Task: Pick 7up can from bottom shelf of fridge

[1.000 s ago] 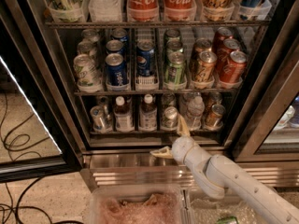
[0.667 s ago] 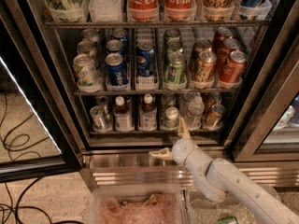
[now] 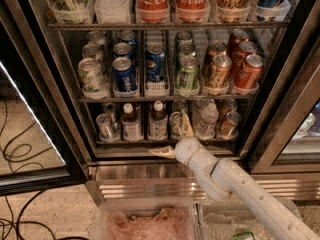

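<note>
The fridge (image 3: 280, 109) stands open in front of me. Its bottom shelf (image 3: 150, 143) holds a row of drinks in clear trays. The 7up can (image 3: 175, 123), with a silver top and a pale body, stands near the middle of that row. My gripper (image 3: 174, 138) is open right in front of the can. One fingertip (image 3: 186, 125) overlaps the can's right side, and the other (image 3: 161, 152) points left below the shelf edge. The gripper holds nothing.
On the bottom shelf stand another silver can (image 3: 106, 126) at the left, two white-capped bottles (image 3: 132, 124), a clear water bottle (image 3: 206, 119) and a copper-orange can (image 3: 229, 124). The rack above holds blue, green and orange cans (image 3: 187, 74). A plastic bin (image 3: 145, 221) sits below, and cables (image 3: 20, 149) lie at the left.
The gripper has crept slightly up and left toward the bottom shelf, and its upper finger now overlaps the 7up can. It is still open and empty.
</note>
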`<state>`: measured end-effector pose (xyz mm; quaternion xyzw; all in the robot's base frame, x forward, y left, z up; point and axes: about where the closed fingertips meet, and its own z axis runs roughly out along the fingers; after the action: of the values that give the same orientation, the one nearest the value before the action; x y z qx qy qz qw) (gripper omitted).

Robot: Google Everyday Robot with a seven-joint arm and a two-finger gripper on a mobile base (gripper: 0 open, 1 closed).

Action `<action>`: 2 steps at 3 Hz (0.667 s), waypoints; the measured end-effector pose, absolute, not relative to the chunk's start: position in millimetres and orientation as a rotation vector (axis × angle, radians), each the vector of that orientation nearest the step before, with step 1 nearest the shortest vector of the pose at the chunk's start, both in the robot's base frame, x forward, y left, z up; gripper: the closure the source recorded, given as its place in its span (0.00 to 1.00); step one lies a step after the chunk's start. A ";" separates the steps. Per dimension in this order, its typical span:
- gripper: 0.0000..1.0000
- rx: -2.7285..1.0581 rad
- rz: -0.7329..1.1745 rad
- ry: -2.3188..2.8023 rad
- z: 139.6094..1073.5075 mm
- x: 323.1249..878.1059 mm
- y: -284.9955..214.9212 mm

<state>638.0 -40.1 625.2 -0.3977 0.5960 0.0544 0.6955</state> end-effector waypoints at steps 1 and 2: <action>0.00 -0.887 0.121 1.330 625.2 638.0 -40.1; 0.00 -0.859 0.098 1.333 627.6 639.6 -50.7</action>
<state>639.6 -50.7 627.6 -0.3856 0.5987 0.0441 0.7007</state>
